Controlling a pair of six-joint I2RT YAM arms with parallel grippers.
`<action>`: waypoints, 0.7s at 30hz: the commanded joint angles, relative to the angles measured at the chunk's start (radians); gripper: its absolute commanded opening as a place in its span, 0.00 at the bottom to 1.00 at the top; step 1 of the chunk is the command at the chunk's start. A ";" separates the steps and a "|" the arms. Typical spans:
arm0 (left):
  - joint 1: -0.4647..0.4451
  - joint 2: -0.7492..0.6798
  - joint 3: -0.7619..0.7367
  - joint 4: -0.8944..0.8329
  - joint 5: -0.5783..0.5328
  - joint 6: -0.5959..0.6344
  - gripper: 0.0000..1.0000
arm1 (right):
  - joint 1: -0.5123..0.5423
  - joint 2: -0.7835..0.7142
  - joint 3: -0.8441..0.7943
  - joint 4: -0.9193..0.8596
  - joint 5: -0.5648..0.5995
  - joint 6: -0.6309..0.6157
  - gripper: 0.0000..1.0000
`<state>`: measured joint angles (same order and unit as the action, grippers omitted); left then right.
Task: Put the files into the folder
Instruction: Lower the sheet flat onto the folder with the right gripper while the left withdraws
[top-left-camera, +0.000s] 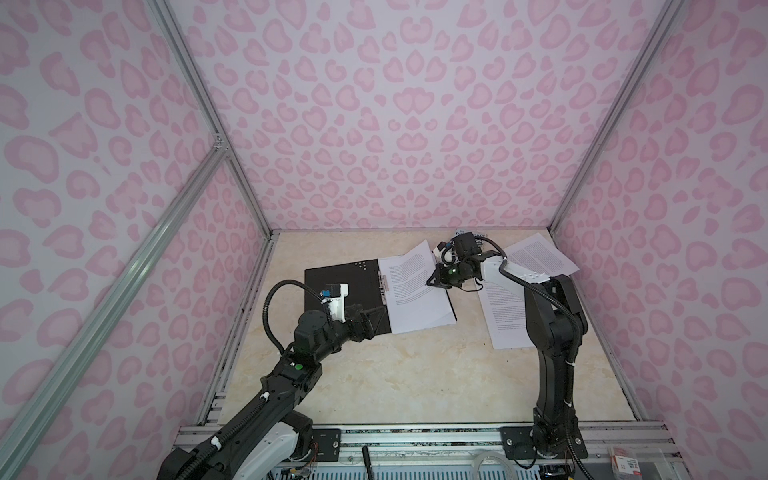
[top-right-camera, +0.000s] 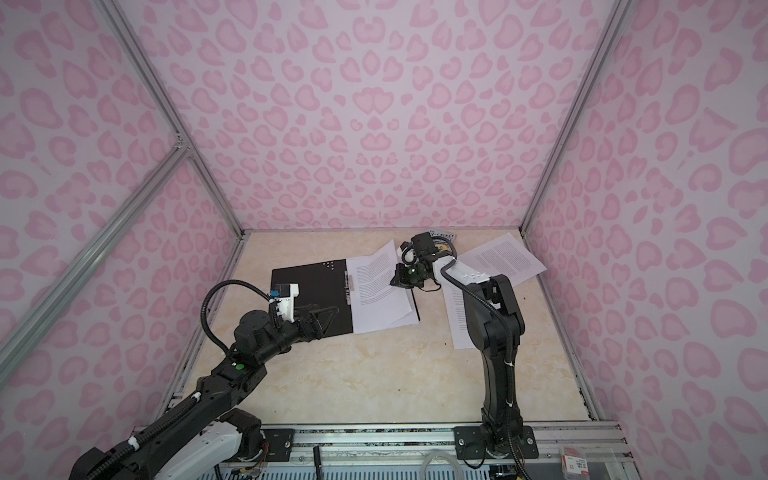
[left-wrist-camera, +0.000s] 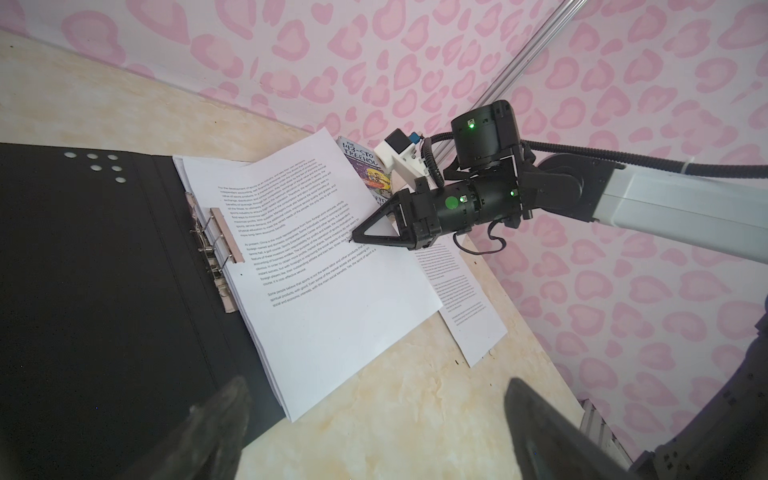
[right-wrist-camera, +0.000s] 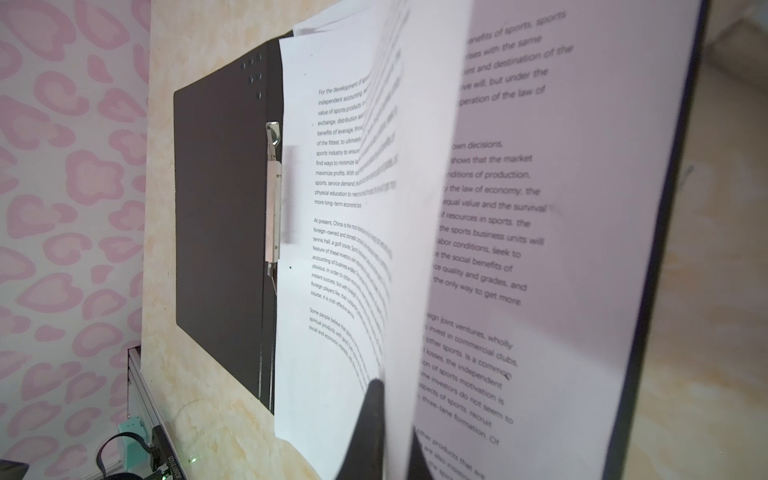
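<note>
Beige table; sheet between fingers visible from both wrists.

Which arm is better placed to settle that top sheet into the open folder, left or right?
Right. The right tool is shut on the top sheet, which lies on the folder. The left tool hangs open at the folder's near edge, holding nothing.

I work in a robot lab's test booth: pink heart-spotted wall panels on aluminium framing, a marble-look tabletop, and a slotted mounting rail under me.
</note>
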<state>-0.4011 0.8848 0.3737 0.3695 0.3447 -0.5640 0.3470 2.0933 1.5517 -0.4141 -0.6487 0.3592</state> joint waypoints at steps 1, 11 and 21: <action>-0.001 0.003 0.013 0.036 0.012 0.013 0.97 | 0.002 0.014 0.005 -0.010 -0.008 0.000 0.00; -0.002 0.006 0.014 0.034 0.010 0.013 0.97 | 0.013 0.027 0.006 -0.001 -0.021 0.007 0.00; -0.003 0.009 0.016 0.031 0.008 0.013 0.97 | 0.017 0.034 0.015 -0.006 -0.031 0.014 0.00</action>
<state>-0.4038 0.8925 0.3759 0.3695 0.3443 -0.5640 0.3622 2.1151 1.5635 -0.4141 -0.6632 0.3767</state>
